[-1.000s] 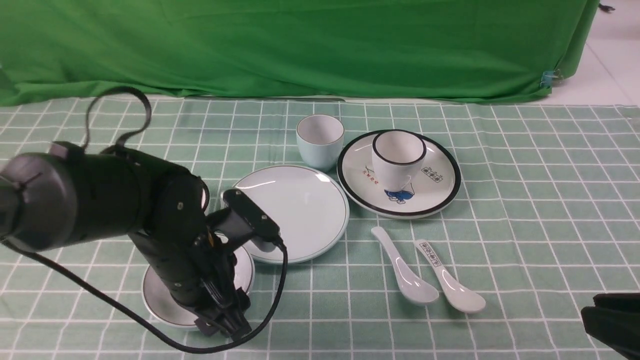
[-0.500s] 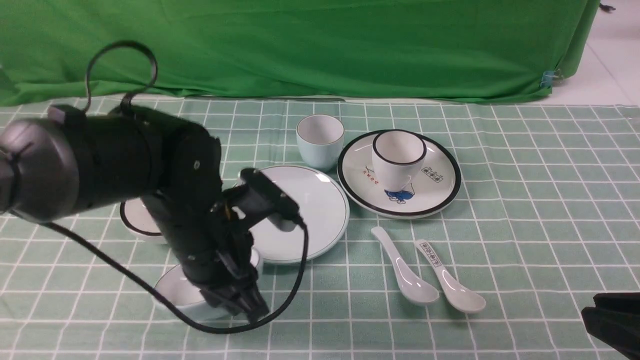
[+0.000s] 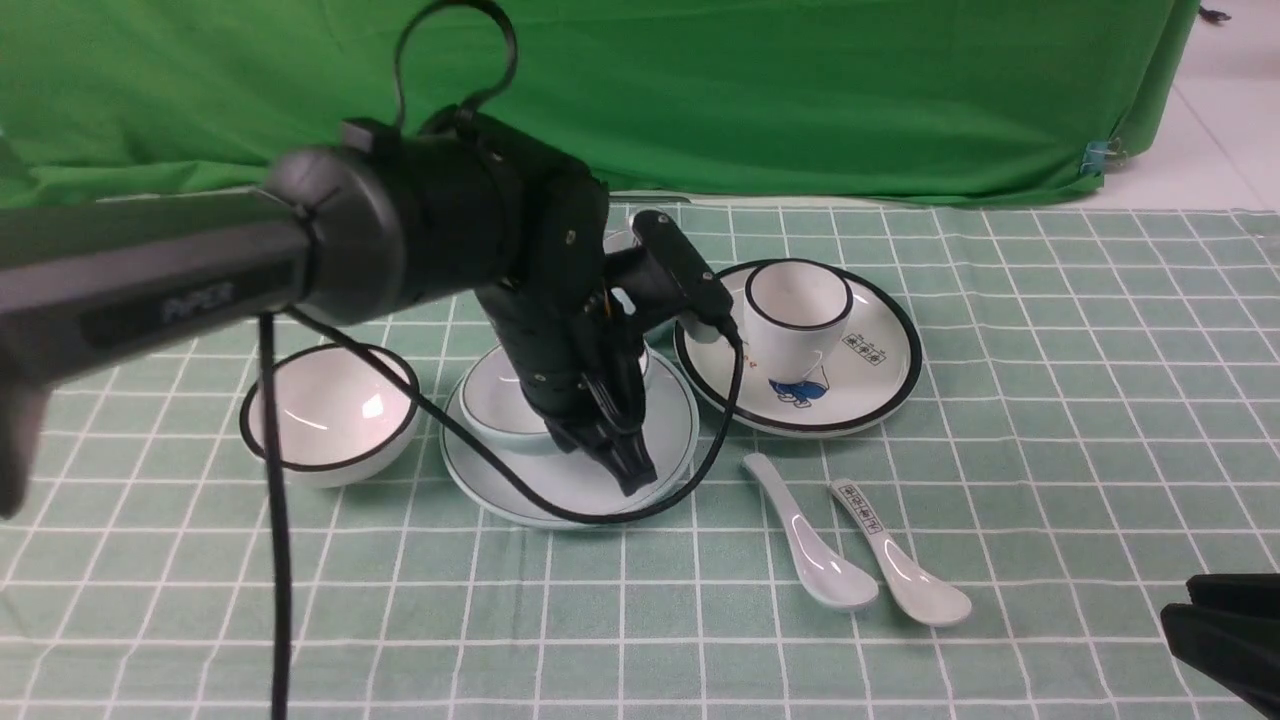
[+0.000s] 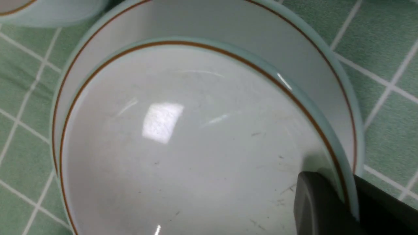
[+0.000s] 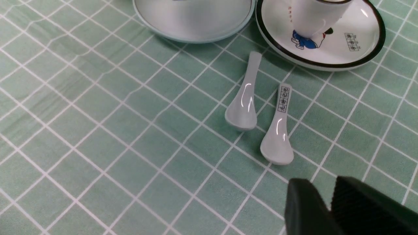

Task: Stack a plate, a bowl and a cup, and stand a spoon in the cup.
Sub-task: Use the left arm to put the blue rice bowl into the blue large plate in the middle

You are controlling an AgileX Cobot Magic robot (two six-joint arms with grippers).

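Now the left gripper (image 4: 336,199) pinches the bowl (image 4: 196,137) by its rim, over the plate (image 3: 600,490). The plate lies right beneath, so the coming move looks to be straight down, perhaps nudged toward centre. Whether the bowl touches it, I cannot tell.

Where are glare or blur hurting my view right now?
Left wrist view: bright square glare inside the pale blue bowl. Front view: glare in the black-rimmed bowl, left forearm smeared. Right wrist view: right gripper soft, out of focus; both spoons sharp.
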